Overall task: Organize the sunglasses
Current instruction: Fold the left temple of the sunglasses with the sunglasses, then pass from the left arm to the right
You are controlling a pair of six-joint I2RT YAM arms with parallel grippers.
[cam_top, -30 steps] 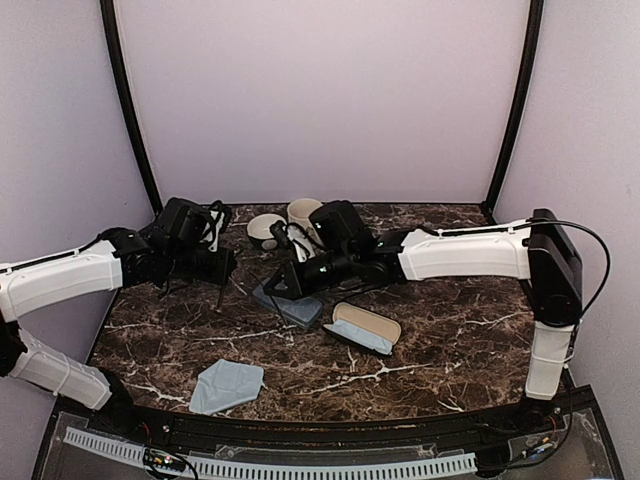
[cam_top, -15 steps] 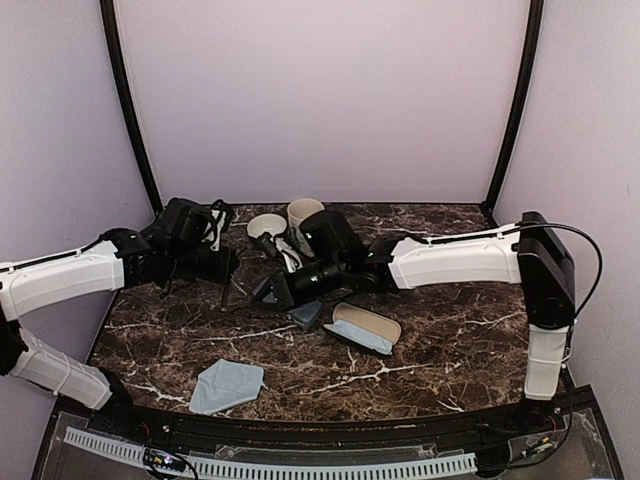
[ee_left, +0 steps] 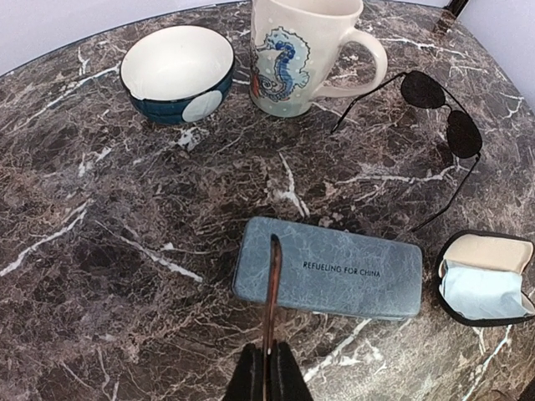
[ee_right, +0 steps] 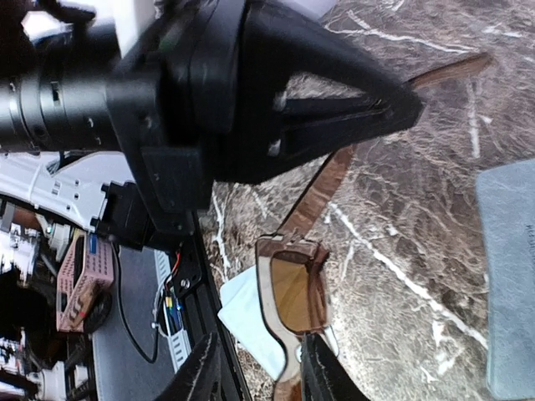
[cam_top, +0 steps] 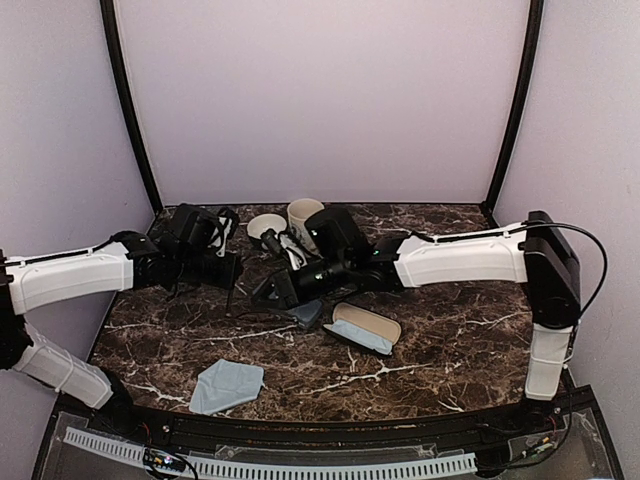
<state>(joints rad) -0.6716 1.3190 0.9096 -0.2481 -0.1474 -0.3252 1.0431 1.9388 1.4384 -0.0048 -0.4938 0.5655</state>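
Left end effector (ee_left: 267,359) – clamped on brown sunglasses (ee_right: 292,296).

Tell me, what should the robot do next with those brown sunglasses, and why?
Probably close the right hand on the front of the brown sunglasses. It is open with the frame between its fingers, and the left hand already pinches one arm, so both could then fold them.

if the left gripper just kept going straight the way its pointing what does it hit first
Most likely the grey-blue case: the left gripper, shut on the brown sunglasses by one arm, aims across it. Height is unclear, so it might pass over toward the mug.
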